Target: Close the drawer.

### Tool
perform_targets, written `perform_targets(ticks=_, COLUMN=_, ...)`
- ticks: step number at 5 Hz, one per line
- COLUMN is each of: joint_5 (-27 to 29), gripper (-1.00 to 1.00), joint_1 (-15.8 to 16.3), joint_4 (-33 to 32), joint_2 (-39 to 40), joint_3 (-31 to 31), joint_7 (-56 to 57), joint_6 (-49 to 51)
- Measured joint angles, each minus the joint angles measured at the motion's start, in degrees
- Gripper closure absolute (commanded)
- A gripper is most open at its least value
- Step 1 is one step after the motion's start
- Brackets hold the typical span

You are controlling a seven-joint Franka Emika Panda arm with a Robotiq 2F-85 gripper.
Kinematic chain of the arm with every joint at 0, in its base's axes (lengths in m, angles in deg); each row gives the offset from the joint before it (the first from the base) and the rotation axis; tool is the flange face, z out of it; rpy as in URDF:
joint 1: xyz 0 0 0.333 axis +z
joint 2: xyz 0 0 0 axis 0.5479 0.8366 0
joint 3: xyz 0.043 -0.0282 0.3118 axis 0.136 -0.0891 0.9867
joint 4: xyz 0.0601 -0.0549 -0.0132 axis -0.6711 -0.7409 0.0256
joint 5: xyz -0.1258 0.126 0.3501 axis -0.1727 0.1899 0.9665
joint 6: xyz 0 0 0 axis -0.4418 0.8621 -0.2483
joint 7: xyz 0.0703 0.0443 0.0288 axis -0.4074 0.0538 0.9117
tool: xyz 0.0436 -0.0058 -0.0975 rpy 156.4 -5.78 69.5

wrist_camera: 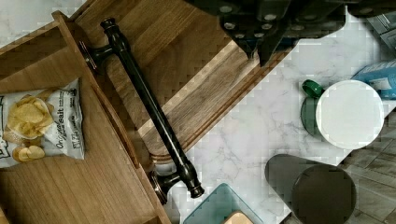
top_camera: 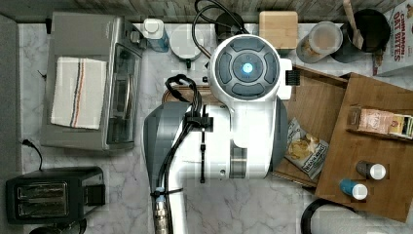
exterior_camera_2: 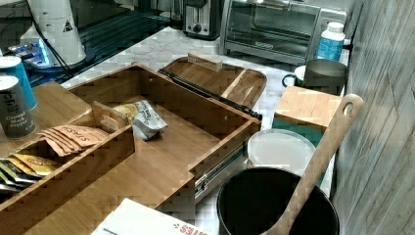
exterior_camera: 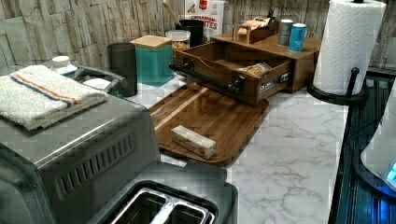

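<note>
white-grey arm [top_camera: 243, 122], black cables [top_camera: 187, 114]

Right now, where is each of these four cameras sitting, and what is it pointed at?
Top view: overhead, looking straight down; the robot arm covers much of the open drawer.
Left view: low beside the toaster oven, looking across the counter at the drawer's front; the arm's base sits at the left view's right edge.
Right view: beside the drawer cabinet, looking back toward the toaster oven; the base stands far off.
Wrist view: on the arm, looking down past the claw at the drawer handle.
All four share the chip bag.
</note>
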Motion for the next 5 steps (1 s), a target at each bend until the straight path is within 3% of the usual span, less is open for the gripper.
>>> perform_targets(ticks=4, joint_5=-0.08, gripper=1.00, joint_1=-0.06, joint_4=-0.78, joint_2=2.42, joint_3=-0.04, joint_7=0.38, joint_6=-0.91)
perform_targets(ticks=5, joint_5=-4.29, gripper=1.00, joint_1=-0.05, joint_4=-0.78, joint_2=3.64, joint_3=0.05, joint_7=0.95, joint_6=-0.91)
